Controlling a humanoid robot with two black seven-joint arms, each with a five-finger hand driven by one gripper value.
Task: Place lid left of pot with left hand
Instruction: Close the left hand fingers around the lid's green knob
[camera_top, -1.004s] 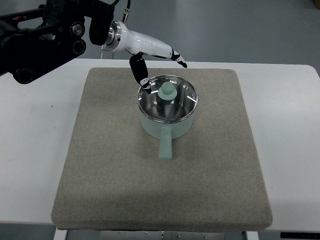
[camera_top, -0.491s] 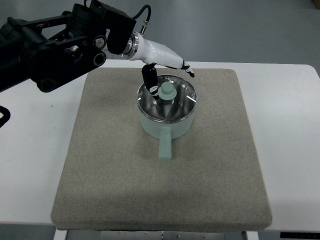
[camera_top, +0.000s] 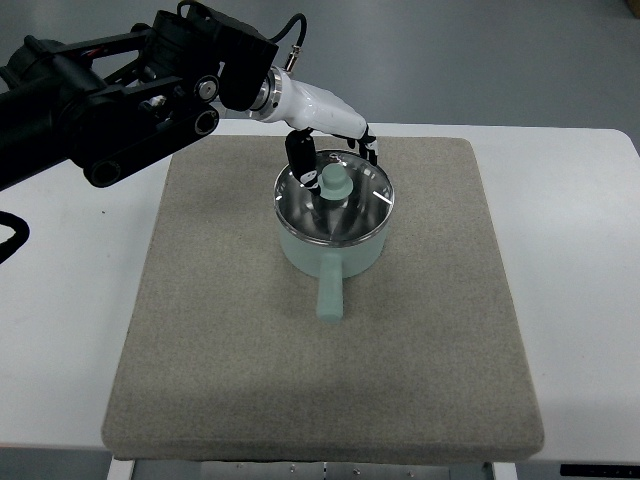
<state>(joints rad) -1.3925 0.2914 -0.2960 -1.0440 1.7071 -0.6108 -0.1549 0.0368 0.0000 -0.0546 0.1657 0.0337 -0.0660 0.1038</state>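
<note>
My left hand (camera_top: 322, 160) hangs over the lid (camera_top: 334, 198), fingers spread round its knob (camera_top: 334, 182), nothing gripped. Lid sits on the pot (camera_top: 331, 232). I should pinch squarely, lifting straight.

Left hand (camera_top: 322, 135) over the glass lid (camera_top: 335, 197) with its mint-green knob (camera_top: 335, 182), seated on the mint-green pot (camera_top: 331, 250); grey felt mat (camera_top: 200, 330) beneath.

Lab — white table (camera_top: 580, 250), grey mat (camera_top: 420, 350), bare floor (camera_top: 480, 60).

One top cam, steep down from robot's side, over mat (camera_top: 240, 350).
</note>
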